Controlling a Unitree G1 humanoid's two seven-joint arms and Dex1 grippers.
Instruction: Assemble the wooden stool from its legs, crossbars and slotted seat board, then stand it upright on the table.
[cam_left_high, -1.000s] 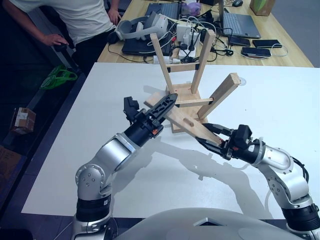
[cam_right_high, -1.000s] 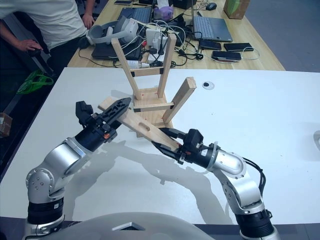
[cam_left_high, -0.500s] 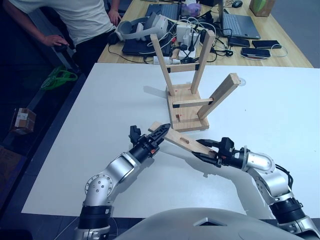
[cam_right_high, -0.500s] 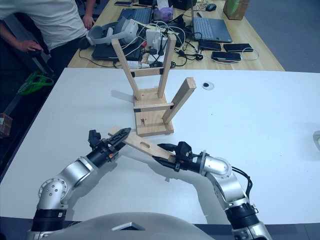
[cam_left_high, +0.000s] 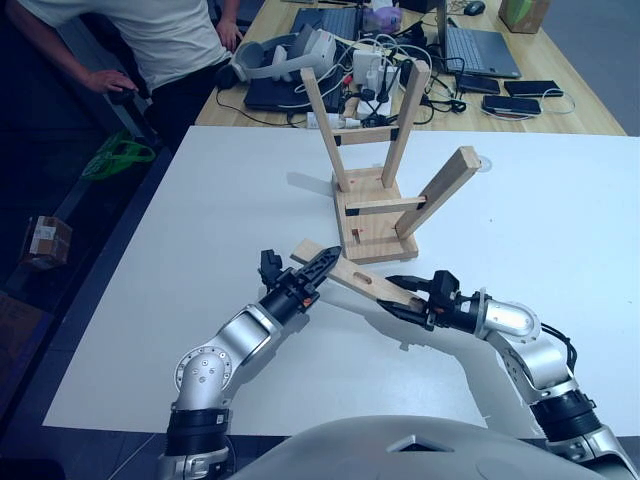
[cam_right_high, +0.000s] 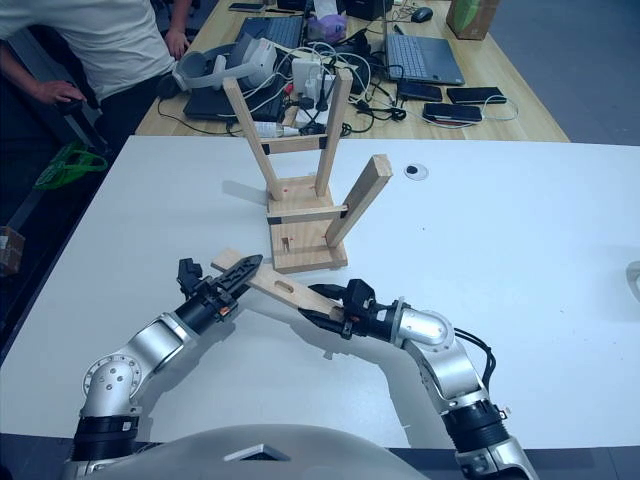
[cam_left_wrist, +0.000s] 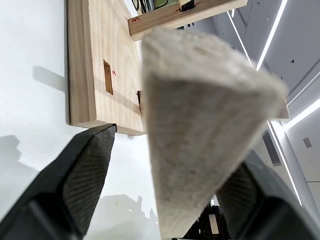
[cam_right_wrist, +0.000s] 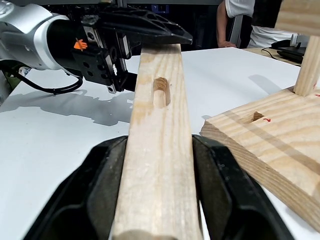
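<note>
**Three legs fitted, the fourth held by the right tool**

The slotted seat board is laid flat on the white bench with its underside up. Two upright legs are seated in it and are joined about halfway up by a crossbar. A third leg is seen leaning outward to the right, carrying a lower crossbar whose other end is still free. The greater part of the frame is therefore judged to be built.

The fourth leg is held off the bench just in front of the board, sloping, with its slot turned upward. Its far end lies between the open jaws of the left tool and its near end is clamped by the right tool, which is closed on opposite faces of the wood. An open mortise in the board is judged to be meant for it. This leg is yet to be seated, any remaining crossbars fitted, and the stool turned onto its feet.

A far bench is loaded with laptops, a headset, phones and cables, well apart from the work. The way to the mortise is crowded by the leaning leg and the lower crossbar, which could be knocked.
</note>
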